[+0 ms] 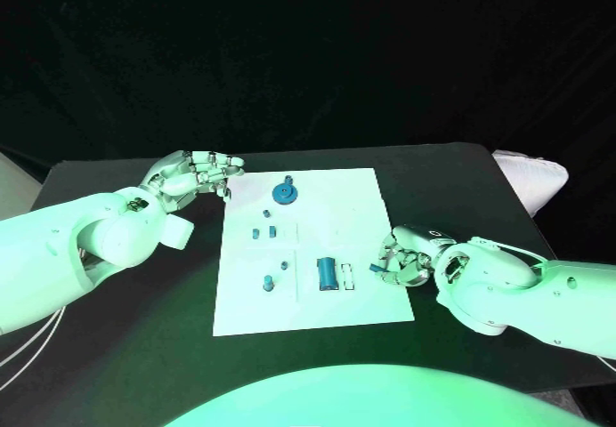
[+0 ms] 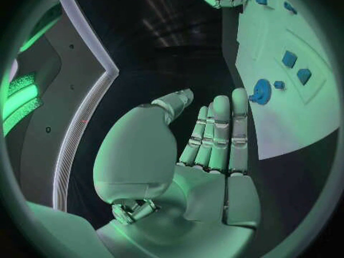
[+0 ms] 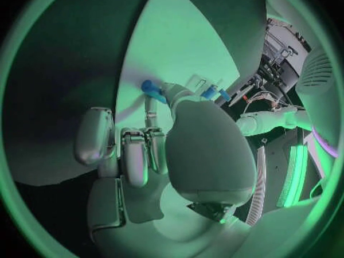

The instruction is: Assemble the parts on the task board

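I'm working at the black table [image 1: 141, 356], w/ the task board [image 1: 340, 200] lying centre-frame in the head view. My left hand [image 1: 192, 173] is hovering upper left, just off the board's top-left corner, fingers straight and side by side, thumb apart, holding nothing. My right hand [image 1: 404, 258] is sitting right of centre at the board's right edge, fingers curled toward the blue cylinder [image 1: 328, 270]; they're gripping a small blue piece, it shows at the tips in the wrist view.

Parts, big to small: the round blue disc w/ knob [image 1: 285, 191] near the board's top, the cylinder lower centre beside a pale slot [image 1: 348, 275], then small blue pieces [image 1: 263, 233] left of centre and one more [image 1: 269, 283] lower left.

I'm judging the step as putting the small blue piece in place on the board. To do it well: coming in low from the right, keeping hold of it, lining it up with its spot, lowering it straight so the light board isn't dragging along; left hand should be pressing the board corner to steady it
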You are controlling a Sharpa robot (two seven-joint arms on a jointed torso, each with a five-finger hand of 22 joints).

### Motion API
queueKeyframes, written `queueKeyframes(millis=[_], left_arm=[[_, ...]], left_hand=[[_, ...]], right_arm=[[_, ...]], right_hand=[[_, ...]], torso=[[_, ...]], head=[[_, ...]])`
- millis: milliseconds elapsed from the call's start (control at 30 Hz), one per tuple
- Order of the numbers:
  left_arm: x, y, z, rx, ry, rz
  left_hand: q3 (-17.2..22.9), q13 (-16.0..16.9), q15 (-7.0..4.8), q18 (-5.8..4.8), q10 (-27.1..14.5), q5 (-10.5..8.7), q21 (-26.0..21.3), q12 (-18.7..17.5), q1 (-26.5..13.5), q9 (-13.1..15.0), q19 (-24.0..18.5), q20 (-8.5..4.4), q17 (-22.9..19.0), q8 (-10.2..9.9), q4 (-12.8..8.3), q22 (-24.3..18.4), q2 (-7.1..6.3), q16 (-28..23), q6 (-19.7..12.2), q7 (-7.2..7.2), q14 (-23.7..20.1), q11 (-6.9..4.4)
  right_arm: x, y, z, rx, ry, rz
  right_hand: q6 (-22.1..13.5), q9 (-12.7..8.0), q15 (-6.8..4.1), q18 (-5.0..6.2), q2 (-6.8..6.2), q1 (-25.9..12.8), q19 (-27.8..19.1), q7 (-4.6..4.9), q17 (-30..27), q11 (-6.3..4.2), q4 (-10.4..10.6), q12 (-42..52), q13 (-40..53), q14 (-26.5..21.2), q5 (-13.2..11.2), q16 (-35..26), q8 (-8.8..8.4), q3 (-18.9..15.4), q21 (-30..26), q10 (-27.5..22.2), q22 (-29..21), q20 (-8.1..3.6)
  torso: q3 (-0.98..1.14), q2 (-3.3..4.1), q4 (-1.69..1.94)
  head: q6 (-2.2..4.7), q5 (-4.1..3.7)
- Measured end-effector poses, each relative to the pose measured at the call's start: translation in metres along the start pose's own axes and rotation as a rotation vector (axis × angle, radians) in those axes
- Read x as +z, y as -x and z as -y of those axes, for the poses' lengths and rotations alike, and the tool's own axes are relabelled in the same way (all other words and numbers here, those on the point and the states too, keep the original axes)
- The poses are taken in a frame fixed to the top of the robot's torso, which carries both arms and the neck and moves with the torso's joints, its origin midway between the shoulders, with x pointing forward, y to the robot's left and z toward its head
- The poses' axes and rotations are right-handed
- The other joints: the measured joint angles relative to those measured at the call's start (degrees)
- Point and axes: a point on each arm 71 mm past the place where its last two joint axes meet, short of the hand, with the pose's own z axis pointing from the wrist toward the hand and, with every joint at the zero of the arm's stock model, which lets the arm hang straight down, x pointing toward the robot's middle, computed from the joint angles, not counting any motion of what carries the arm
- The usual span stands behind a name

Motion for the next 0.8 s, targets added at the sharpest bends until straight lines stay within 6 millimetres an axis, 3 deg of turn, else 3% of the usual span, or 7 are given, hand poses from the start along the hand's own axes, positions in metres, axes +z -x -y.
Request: queueKeyframes(millis=[67, 233, 667, 733, 800], left_arm=[[0.000, 0.000, 0.000, 0.000, 0.000, 0.000], [0.000, 0.000, 0.000, 0.000, 0.001, 0.000], [0.001, -0.001, 0.000, 0.000, 0.001, -0.002], [0.001, -0.001, 0.000, 0.000, 0.000, -0.003], [0.001, -0.002, 0.000, 0.000, 0.000, -0.003]], left_hand=[[0.0, 0.0, 0.00, 0.00, 0.0, 0.00, 0.0, 0.0, 0.0, 0.0, 0.0, 0.00, 0.0, 0.0, 0.0, 0.0, 0.00, 0.0, 0.0, 0.00, 0.0, 0.00], [0.0, 0.0, 0.00, 0.00, 0.0, 0.00, 0.0, 0.0, 0.0, 0.0, 0.0, 0.00, 0.0, 0.0, 0.0, 0.0, 0.00, 0.0, 0.0, 0.00, 0.0, 0.00], [0.0, 0.0, 0.00, 0.00, 0.0, 0.00, 0.0, 0.0, 0.0, 0.0, 0.0, 0.00, 0.0, 0.0, 0.0, 0.0, 0.00, 0.0, 0.0, 0.00, 0.0, 0.00], [0.0, 0.0, 0.00, 0.00, 0.0, 0.00, 0.0, 0.0, 0.0, 0.0, 0.0, 0.00, 0.0, 0.0, 0.0, 0.0, 0.00, 0.0, 0.0, 0.00, 0.0, 0.00], [0.0, 0.0, 0.00, 0.00, 0.0, 0.00, 0.0, 0.0, 0.0, 0.0, 0.0, 0.00, 0.0, 0.0, 0.0, 0.0, 0.00, 0.0, 0.0, 0.00, 0.0, 0.00]], right_arm=[[-0.001, 0.000, 0.000, 0.009, -0.001, 0.003], [-0.004, -0.002, -0.006, 0.041, 0.005, -0.002], [-0.004, 0.004, -0.027, 0.167, 0.023, -0.023], [-0.002, 0.002, -0.030, 0.184, 0.023, -0.034], [0.001, 0.000, -0.033, 0.201, 0.020, -0.046]], right_hand=[[-0.1, -0.4, 0.00, 0.00, 0.06, -0.5, 0.0, 0.05, 0.0, 0.00, -0.1, 0.3, 0.0, 0.0, 0.0, 0.0, 0.22, 0.6, 0.5, 0.0, 0.0, 0.00], [-0.7, -0.5, 0.00, 0.00, 0.04, -1.4, 0.0, 0.11, 0.0, 0.00, -2.7, 0.4, 0.0, 0.0, 0.0, 0.0, 0.23, 3.5, 1.0, 0.0, 0.0, 0.00], [-0.7, -0.4, 0.00, 0.00, -0.24, -4.5, 0.0, 0.08, 0.0, -0.20, -4.4, 0.7, 0.0, 0.0, 0.0, 0.2, 0.73, 6.2, 1.3, -0.2, 0.0, 0.01], [-0.7, -0.4, 0.00, 0.00, -0.50, -5.3, 0.0, 0.08, 0.0, -0.20, -6.2, 0.7, 0.0, 0.0, 1.3, 0.2, 0.73, 7.9, 1.3, -0.2, 0.0, 0.01], [-0.7, -0.3, 0.00, 0.00, -0.65, -5.5, 0.0, 0.08, 0.0, -0.20, -6.5, 0.7, 0.0, 0.0, 2.0, 0.2, 0.72, 8.2, 1.3, -0.2, 0.0, 0.01]], torso=[[-0.02, -0.01, 0.00], [-0.04, -0.01, -0.01], [-0.08, -0.06, -0.03], [-0.08, -0.05, -0.03], [-0.09, -0.05, -0.02]], head=[[0.00, 0.04], [0.00, 0.21], [0.00, 0.24], [0.01, 0.24], [0.01, 0.20]])
